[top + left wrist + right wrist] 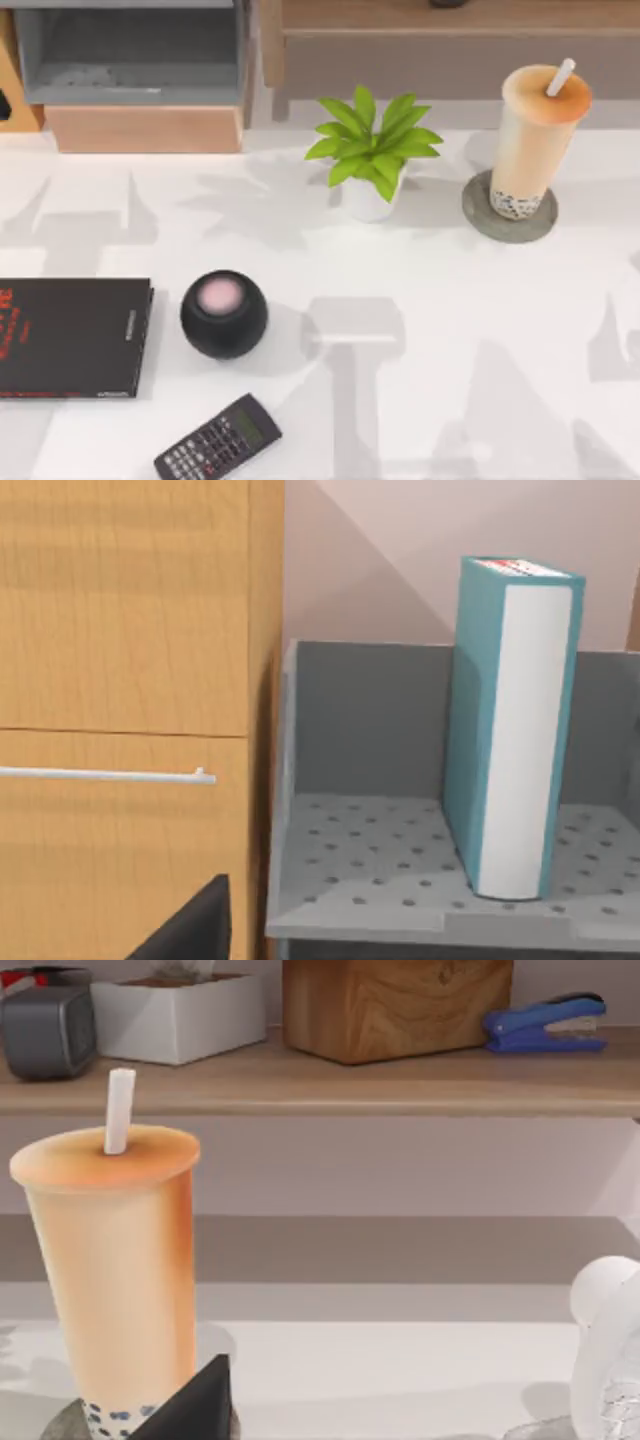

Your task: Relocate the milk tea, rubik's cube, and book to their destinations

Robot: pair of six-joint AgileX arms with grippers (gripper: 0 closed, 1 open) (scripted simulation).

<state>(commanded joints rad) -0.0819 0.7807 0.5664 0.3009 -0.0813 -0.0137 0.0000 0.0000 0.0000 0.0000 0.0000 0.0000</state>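
A little bit of the left gripper (pixel 190 925) showed in the left wrist view — a dark, almost black piece with a slanted edge that rose to a sharp corner. It looked flat and smooth. The right gripper (pixel 195 1405) in the right wrist view looked the same — a black wedge, plain, with a straight side.

Tall clear cup of beige-orange milk tea (pixel 112 1280) upright on grey round coaster (pixel 68 1424), wooden shelf (pixel 320 1085) behind carrying blue stapler (pixel 545 1025), wooden block (pixel 395 1005)
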